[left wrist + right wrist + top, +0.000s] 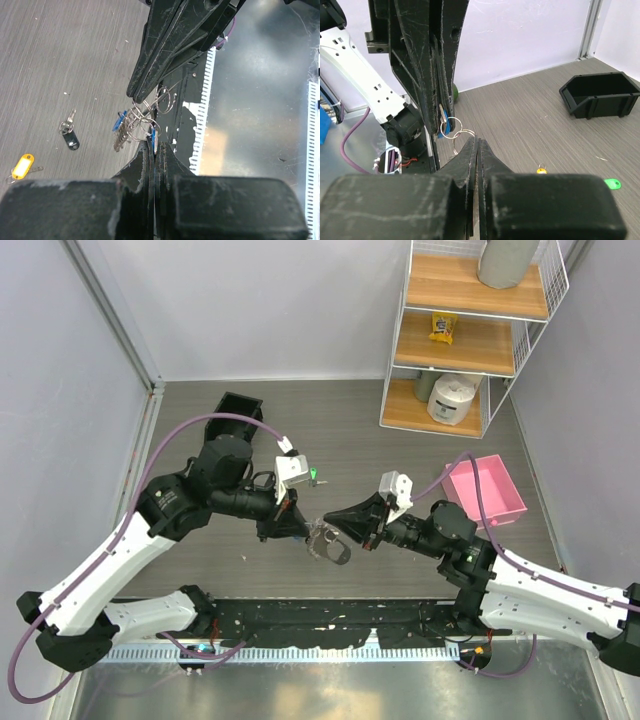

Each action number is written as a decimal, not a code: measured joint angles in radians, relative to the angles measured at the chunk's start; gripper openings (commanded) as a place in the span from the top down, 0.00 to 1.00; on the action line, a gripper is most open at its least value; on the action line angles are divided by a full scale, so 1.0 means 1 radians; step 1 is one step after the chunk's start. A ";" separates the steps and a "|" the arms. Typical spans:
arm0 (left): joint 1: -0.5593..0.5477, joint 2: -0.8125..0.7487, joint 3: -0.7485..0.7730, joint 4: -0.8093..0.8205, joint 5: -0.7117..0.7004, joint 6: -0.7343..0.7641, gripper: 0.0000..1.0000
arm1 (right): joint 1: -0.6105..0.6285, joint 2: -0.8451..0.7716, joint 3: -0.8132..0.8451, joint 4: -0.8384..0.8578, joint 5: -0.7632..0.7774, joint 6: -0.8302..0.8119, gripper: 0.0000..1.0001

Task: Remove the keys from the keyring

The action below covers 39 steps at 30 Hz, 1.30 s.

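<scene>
above table (400, 455), left fingers (142, 161), right fingers (469, 156) clamping keyring (138, 119)

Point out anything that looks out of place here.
Loose pieces lie scattered on the table: a black-tagged key, a yellow tag and a green tag, all apart from each other. Nothing looks damaged. The left claw pinches a blue-headed key, and the right claw pinches the keyring.

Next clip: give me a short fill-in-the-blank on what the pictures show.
The left tool is shut on a key whose head is ___.
The right tool is ___ on the keyring.
On the table, the loose key near the yellow tag carries a ___ tag.
The tray by the right arm is ___.
Missing words: blue; shut; black; pink.
</scene>
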 measured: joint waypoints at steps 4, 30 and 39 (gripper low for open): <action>0.000 0.000 -0.012 0.010 -0.002 -0.001 1.00 | 0.000 0.014 -0.002 0.008 0.024 0.036 0.95; -0.055 0.077 -0.092 0.058 -0.257 0.008 1.00 | -0.001 0.102 -0.022 -0.002 0.300 0.305 0.76; -0.062 0.058 -0.097 0.040 -0.237 0.024 1.00 | -0.008 0.031 -0.049 -0.004 0.300 0.246 0.67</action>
